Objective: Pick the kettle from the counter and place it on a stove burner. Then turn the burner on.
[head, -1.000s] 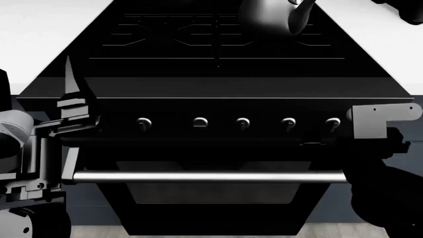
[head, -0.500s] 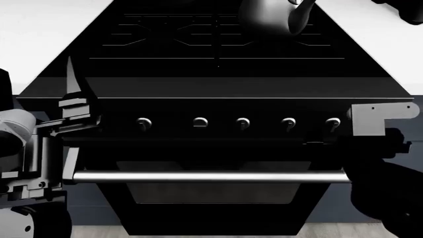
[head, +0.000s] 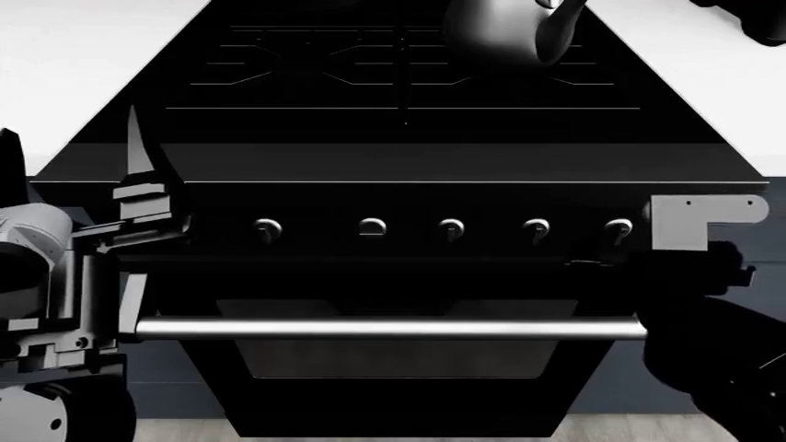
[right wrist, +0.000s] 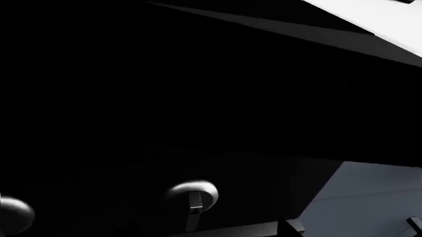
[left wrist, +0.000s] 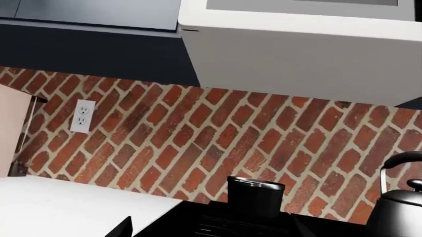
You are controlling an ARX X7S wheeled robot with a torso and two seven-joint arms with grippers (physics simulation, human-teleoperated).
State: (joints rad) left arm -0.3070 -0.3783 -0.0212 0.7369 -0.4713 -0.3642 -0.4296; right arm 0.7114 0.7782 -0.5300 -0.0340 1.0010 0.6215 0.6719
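Right gripper [head: 602, 264] sat at the right end of the stove's [head: 406, 198] front panel, right up against the rightmost knob [head: 618, 227] in the head view. Its fingers were lost in black on black, so I honestly couldn't tell if they were apart, together, or on that knob. The right wrist view showed the same knob [right wrist: 192, 193] close up near the lower middle of the frame, with another knob [right wrist: 13, 213] at the lower left edge.

Left gripper [head: 138, 152] was at the left edge of the head view, pointing up beside the stove's left front corner, holding nothing. Whether its fingers were spread or pressed together wasn't clear either.

The kettle [head: 498, 32] was already on the stove, on the grate at the back right, cut off by the top of the head frame. In the left wrist view it [left wrist: 399, 207] peeked in at the lower right, in front of a brick wall [left wrist: 197, 133], with a black pot [left wrist: 256, 196] beside it. The white counter [head: 74, 64] ran along both sides of the stove, and a silver bar handle [head: 387, 328] crossed the oven door below the row of knobs.
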